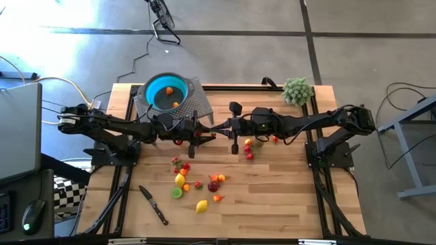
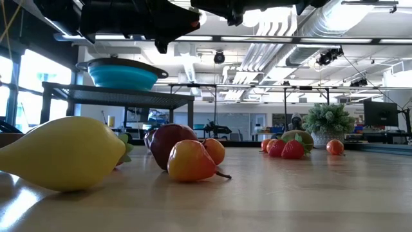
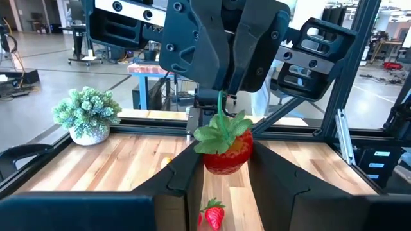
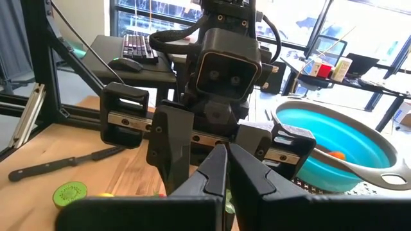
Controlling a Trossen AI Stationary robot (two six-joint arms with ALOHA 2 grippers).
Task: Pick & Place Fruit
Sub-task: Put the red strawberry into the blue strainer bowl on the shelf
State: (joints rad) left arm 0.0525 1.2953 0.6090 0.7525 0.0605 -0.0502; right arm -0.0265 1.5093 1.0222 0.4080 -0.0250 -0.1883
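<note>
A red strawberry (image 3: 227, 154) with green leaves and a stem hangs high over the table's middle, between my two grippers, which face each other level. My right gripper (image 3: 221, 96) is shut on its stem from above the berry. My left gripper (image 3: 225, 186) has one finger on each side of the berry. The other fruit (image 1: 197, 184) lies loose on the wood near the front. A teal bowl (image 1: 165, 92) with two small orange fruits sits on a metal rack at the far left. My left gripper has the strawberry's red body (image 3: 209, 160) between its two fingers (image 3: 186, 176), coming level from the table's left; the berry is clear of the table. My right gripper pinches the green stem's top (image 3: 221, 106) between its shut fingertips, coming level from the table's right. The berry hangs below them, leaves up.
A black-handled knife (image 1: 154, 204) lies near the front left. A fuzzy green plant (image 1: 297, 90) stands at the far right corner. More small fruit (image 1: 248, 146) lies under the right arm, and one strawberry (image 3: 214, 215) sits on the wood below the held one.
</note>
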